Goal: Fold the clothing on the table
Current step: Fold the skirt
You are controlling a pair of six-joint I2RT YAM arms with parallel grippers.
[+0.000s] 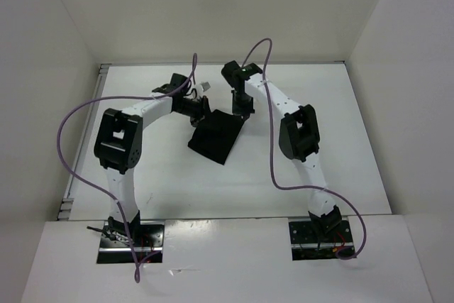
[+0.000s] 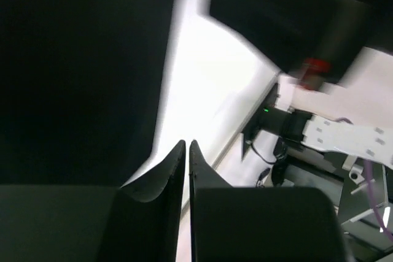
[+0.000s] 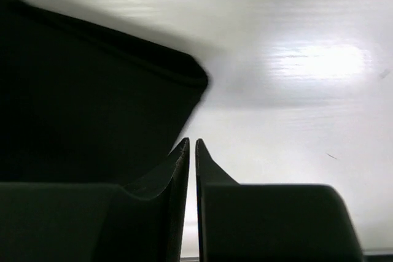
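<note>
I see the clothing (image 1: 216, 136) lying on the table (image 1: 340, 154), a little beyond the middle. It is a compact black shape with four sides, turned at an angle. Both arms reach to its far edge. The left gripper (image 2: 187, 146) is at the far left corner. Its jaws are pressed almost together, with only a thin bright slit between them, and I see no cloth in it. The right gripper (image 3: 192, 144) is at the far right corner, its jaws likewise nearly touching, and the cloth edge is just beside them. Whether the tips touch the fabric I cannot tell.
</note>
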